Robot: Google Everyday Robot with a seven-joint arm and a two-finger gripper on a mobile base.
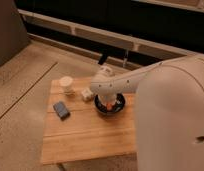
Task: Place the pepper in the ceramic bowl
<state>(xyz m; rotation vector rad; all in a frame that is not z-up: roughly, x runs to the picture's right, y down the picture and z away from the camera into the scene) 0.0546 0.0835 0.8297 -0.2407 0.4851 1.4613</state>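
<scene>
The dark blue-black ceramic bowl (pixel 118 106) sits on the wooden table (pixel 85 137), right of centre. A small orange-red pepper (pixel 110 106) shows just over the bowl's inside, under the end of my arm. My gripper (pixel 109 102) hangs directly above the bowl, mostly hidden by the white wrist housing. Whether the pepper rests in the bowl or is still held cannot be told.
A small cream cup (pixel 67 85) stands at the table's back left. A grey-blue rectangular block (pixel 61 110) lies at the left. A small pale object (pixel 87 94) sits just left of the bowl. My white arm covers the table's right side.
</scene>
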